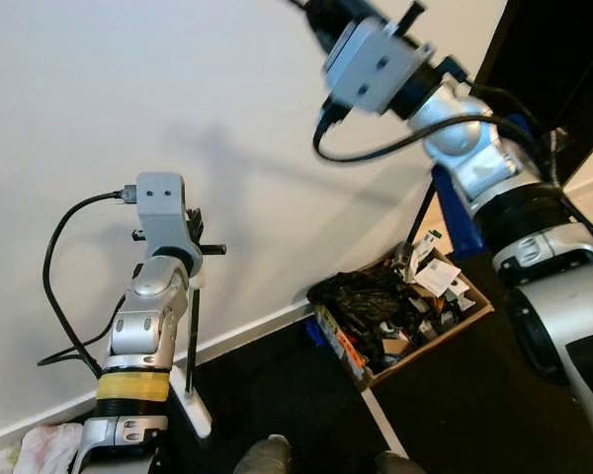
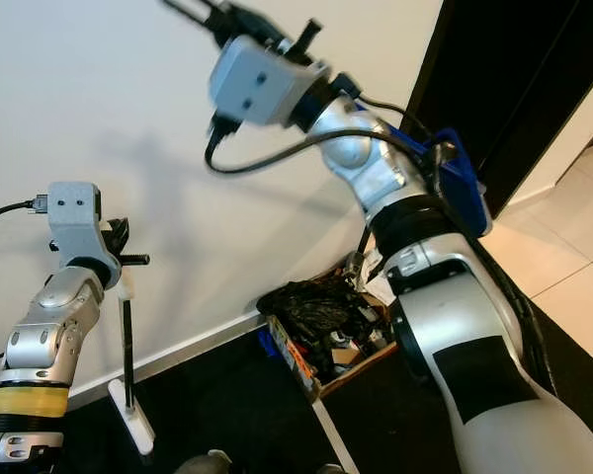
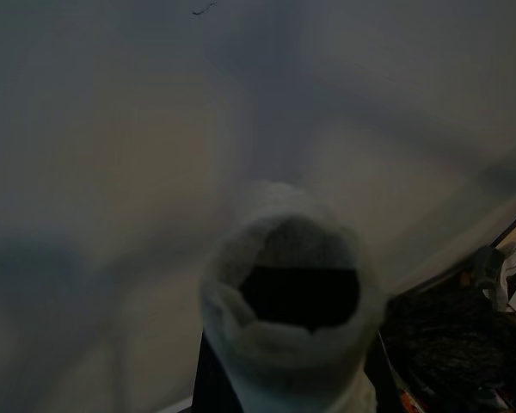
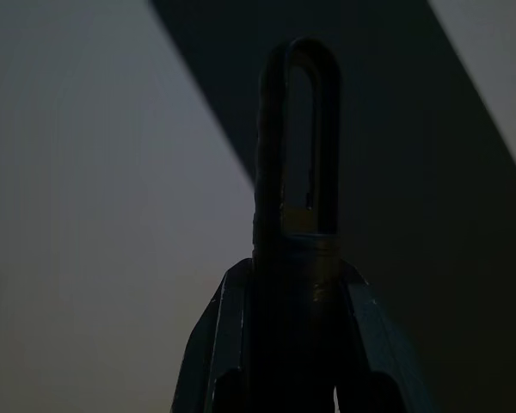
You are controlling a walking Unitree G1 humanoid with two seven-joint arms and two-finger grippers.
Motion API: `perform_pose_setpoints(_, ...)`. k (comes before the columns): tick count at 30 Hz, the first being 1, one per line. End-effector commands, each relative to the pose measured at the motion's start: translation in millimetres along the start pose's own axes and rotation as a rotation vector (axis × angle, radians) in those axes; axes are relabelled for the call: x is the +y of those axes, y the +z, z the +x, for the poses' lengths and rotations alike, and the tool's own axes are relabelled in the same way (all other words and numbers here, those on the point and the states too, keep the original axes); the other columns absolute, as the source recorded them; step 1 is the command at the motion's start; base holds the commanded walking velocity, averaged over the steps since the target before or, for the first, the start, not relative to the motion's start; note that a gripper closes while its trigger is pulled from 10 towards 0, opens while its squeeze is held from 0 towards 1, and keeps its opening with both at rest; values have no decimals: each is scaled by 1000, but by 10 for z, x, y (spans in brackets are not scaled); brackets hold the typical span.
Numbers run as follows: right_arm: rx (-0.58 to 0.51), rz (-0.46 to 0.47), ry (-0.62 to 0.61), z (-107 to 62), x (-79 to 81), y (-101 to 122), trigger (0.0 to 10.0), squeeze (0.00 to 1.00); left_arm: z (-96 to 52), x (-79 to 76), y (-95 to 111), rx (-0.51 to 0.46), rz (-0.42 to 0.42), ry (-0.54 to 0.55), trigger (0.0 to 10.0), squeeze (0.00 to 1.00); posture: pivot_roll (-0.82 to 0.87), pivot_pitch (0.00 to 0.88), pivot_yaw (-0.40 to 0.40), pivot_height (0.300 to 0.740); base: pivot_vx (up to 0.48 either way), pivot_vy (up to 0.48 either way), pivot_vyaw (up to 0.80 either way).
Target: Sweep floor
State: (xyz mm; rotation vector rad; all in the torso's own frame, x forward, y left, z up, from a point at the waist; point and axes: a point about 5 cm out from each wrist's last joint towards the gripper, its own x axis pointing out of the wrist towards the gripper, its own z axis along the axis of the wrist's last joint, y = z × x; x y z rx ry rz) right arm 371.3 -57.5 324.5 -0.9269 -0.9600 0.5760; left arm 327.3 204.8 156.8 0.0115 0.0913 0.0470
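Note:
My left gripper [image 1: 194, 233] is shut on the white top of an upright tool [image 1: 196, 288]. Its thin black rod [image 1: 193, 341] runs down to a white foot [image 1: 197, 403] on the dark floor by the wall. In the left wrist view the hollow white handle end [image 3: 284, 292] sits right before the camera. My right gripper [image 2: 193, 10] is raised high against the wall, at the picture's top edge. It is shut on a dark dustpan handle whose hanging loop [image 4: 297, 146] stands up between the fingers [image 4: 213, 344]. A blue part [image 2: 461, 186] shows behind the right arm.
An open cardboard box [image 1: 472, 318] full of rubbish, with a black bag [image 1: 361, 294], stands on the dark floor against the white wall. A white cloth [image 1: 44, 444] lies at the bottom left. A dark doorway [image 2: 514, 89] is on the right, with pale tiles [image 2: 568, 262] beyond.

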Motion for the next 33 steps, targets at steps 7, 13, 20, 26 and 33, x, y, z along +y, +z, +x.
perform_pose_setpoints(7,208,364,-335,-335,-386,-411,10000,0,-2,-67,37,-23,15,-16,10000,0,188,48,-2,740,0,0,0)
perform_pose_setpoints(13,259,587,-486,-534,-371,-552,10000,0,-6,-89,19,-15,20,-31,10000,0,187,52,7,740,0,0,0)
perform_pose_setpoints(20,283,787,-672,-839,-232,-570,10000,0,-37,-71,-23,9,39,-37,10000,0,188,61,17,740,0,0,0)
perform_pose_setpoints(26,236,923,-693,-890,106,-391,10000,0,-78,-69,-101,27,-20,-10,10000,0,181,70,20,740,0,0,0)
perform_pose_setpoints(33,298,943,-764,-1019,342,-313,10000,0,-155,-39,-155,9,-205,74,10000,0,178,70,14,740,0,0,0)
